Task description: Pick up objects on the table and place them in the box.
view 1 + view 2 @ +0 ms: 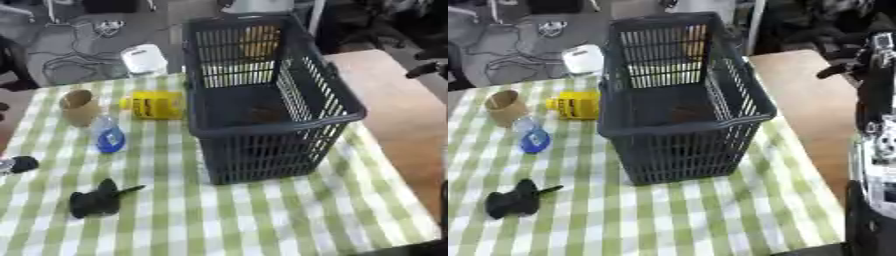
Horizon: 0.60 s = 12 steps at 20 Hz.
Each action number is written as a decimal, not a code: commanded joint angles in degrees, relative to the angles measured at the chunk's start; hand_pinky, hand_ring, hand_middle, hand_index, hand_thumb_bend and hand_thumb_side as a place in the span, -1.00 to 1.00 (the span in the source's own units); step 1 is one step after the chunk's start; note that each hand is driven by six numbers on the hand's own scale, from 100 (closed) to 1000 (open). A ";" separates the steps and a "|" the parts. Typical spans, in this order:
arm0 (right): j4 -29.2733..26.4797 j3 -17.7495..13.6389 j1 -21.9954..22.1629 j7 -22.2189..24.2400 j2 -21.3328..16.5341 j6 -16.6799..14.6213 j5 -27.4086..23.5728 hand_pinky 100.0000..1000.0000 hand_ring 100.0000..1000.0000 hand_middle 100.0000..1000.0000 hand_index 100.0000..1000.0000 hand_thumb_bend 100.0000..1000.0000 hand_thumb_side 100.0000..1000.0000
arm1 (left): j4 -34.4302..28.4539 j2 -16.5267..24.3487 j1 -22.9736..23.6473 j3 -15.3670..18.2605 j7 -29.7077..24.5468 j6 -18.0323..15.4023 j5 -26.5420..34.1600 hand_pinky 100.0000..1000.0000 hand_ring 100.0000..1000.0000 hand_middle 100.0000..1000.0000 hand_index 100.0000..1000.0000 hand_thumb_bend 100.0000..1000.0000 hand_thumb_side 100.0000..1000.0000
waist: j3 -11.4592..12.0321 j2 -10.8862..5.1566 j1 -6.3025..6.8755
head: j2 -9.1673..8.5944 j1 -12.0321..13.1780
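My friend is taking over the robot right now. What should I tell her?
Right hand: only a bit shows at the right edge, off the table; fingers unclear. Left hand: fingertips show at the left edge.
Basket stands on the checked cloth; something brownish lies inside.
Left of it, all waiting: yellow bottle, cardboard roll, blue and clear item, black object. White container sits at the far edge.

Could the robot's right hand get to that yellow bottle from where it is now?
Probably not easily. The right hand is off the table's right side, and the tall basket stands between it and the yellow bottle. It would have to reach over or around.
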 commanded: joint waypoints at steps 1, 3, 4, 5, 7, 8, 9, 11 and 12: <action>-0.81 0.22 -0.33 0.17 -1.45 -0.02 -0.10 -0.22 0.06 0.14 0.33 -1.00 0.20 | -0.72 4.97 -0.97 -1.96 -5.89 -1.54 -0.43 0.57 0.42 0.24 0.63 1.00 0.18 | -0.09 -1.43 0.05 | -0.36 -0.35; -0.81 0.30 -0.24 0.27 -1.46 -0.01 -0.08 -0.22 0.06 0.14 0.33 -1.00 0.20 | 0.19 6.31 -1.78 -3.74 -8.56 -1.96 -0.54 0.60 0.45 0.24 0.62 1.00 0.16 | -0.18 -1.57 0.12 | -0.43 -0.53; -0.81 0.34 -0.22 0.29 -1.43 0.00 -0.08 -0.22 0.06 0.14 0.33 -1.00 0.20 | 0.85 6.95 -2.32 -4.70 -9.78 -2.09 -1.28 0.60 0.45 0.24 0.62 1.00 0.19 | -0.25 -1.63 0.15 | -0.42 -0.56; -0.81 0.37 -0.21 0.32 -1.42 0.01 -0.07 -0.22 0.06 0.14 0.33 -1.00 0.20 | 1.38 7.31 -2.77 -5.43 -10.67 -2.23 -2.05 0.62 0.47 0.28 0.63 1.00 0.20 | -0.30 -1.67 0.17 | -0.43 -0.58; -0.75 0.44 -0.20 0.39 -1.46 -0.01 -0.06 -0.22 0.06 0.14 0.33 -1.00 0.20 | 2.66 8.07 -3.84 -7.06 -12.37 -2.59 -4.23 0.65 0.51 0.33 0.64 1.00 0.20 | -0.45 -1.75 0.20 | -0.49 -0.60; -0.76 0.44 -0.19 0.38 -1.46 -0.02 -0.07 -0.22 0.06 0.14 0.33 -1.00 0.20 | 3.36 8.44 -4.54 -7.87 -12.92 -2.70 -5.73 0.65 0.51 0.34 0.65 1.00 0.20 | -0.54 -1.79 0.24 | -0.51 -0.59; -0.78 0.44 -0.16 0.37 -1.46 -0.02 -0.07 -0.22 0.06 0.14 0.33 -1.00 0.20 | 3.96 8.58 -5.11 -8.47 -12.93 -2.76 -7.07 0.67 0.53 0.35 0.63 1.00 0.19 | -0.58 -1.82 0.27 | -0.51 -0.61; -0.82 0.49 -0.11 0.41 -1.44 0.01 -0.09 -0.22 0.06 0.14 0.33 -1.00 0.20 | 4.95 8.62 -6.04 -9.54 -11.22 -2.57 -10.38 0.68 0.55 0.37 0.64 1.00 0.20 | -0.68 -1.84 0.34 | -0.54 -0.70; -0.84 0.53 -0.10 0.45 -1.44 0.01 -0.11 -0.22 0.06 0.14 0.33 -1.00 0.20 | 5.46 8.53 -6.38 -10.11 -10.21 -2.52 -11.95 0.68 0.55 0.38 0.64 1.00 0.20 | -0.74 -1.82 0.38 | -0.57 -0.74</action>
